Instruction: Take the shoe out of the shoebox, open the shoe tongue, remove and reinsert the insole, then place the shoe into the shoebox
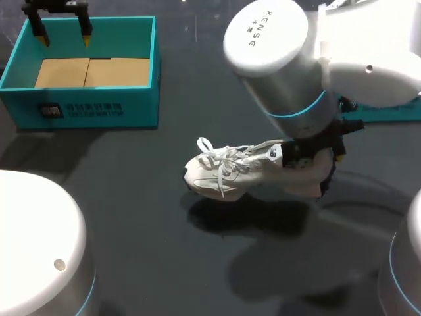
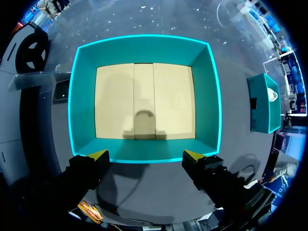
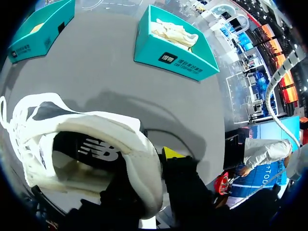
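Note:
A white lace-up shoe (image 1: 243, 170) hangs a little above the dark table, toe toward the left, its shadow beneath it. My right gripper (image 1: 317, 158) is shut on the shoe's heel collar; in the right wrist view the shoe (image 3: 72, 120) fills the space ahead of the gripper (image 3: 153, 163), one yellow fingertip (image 3: 172, 154) outside the heel and the other hidden inside. The teal shoebox (image 1: 92, 105) stands at the far left, holding only its cardboard floor. My left gripper (image 1: 64, 33) hovers open over the box's far wall, directly above the box (image 2: 144, 48) in its own view (image 2: 147, 156).
A second teal box (image 3: 173, 55) with something white inside stands on the table's far right side, its edge showing behind my right arm (image 1: 388, 113). Two white arm bases stand at the near corners.

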You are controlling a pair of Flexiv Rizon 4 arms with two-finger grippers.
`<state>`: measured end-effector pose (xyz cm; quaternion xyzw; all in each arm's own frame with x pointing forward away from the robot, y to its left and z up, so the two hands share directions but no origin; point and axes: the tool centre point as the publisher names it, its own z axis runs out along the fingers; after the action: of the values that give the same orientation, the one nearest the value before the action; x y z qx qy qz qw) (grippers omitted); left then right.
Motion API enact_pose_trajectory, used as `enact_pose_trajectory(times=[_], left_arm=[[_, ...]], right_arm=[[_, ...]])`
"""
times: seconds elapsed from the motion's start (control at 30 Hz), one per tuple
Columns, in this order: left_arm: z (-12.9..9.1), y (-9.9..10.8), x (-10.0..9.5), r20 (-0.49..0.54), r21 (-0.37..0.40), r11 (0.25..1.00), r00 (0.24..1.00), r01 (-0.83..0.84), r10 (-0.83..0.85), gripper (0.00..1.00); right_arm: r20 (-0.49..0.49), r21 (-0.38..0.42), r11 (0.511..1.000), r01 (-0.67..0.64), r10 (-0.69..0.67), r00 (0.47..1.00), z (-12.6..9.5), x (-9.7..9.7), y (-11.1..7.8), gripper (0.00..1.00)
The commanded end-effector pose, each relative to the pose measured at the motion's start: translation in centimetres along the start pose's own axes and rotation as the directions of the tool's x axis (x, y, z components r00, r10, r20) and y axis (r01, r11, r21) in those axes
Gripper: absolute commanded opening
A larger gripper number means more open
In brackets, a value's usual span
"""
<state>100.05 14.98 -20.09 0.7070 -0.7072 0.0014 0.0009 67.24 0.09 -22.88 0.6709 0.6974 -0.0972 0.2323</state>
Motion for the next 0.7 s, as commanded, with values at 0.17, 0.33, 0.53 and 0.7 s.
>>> enact_pose_trajectory(times=[0.17,0.33,0.53,0.7], left_arm=[[0.0,0.0,0.0,0.001,-0.001,1.000,1.000,0.000,0.000,1.00],[0.0,0.0,0.0,0.001,-0.001,1.000,1.000,0.000,0.000,1.00],[0.0,0.0,0.0,0.001,-0.001,1.000,1.000,0.000,0.000,1.00],[0.0,0.0,0.0,0.001,-0.001,1.000,1.000,0.000,0.000,1.00]], right_arm=[[0.010,0.009,1.000,0.001,-0.001,1.000,0.5,1.9,0.3,0.00],[0.010,0.009,1.000,0.001,-0.001,1.000,0.5,1.9,0.3,0.00],[0.020,0.028,0.998,0.047,-0.048,0.999,2.5,4.7,-0.3,0.00],[0.007,0.020,0.998,0.053,-0.053,0.999,3.7,6.1,-0.6,0.00]])
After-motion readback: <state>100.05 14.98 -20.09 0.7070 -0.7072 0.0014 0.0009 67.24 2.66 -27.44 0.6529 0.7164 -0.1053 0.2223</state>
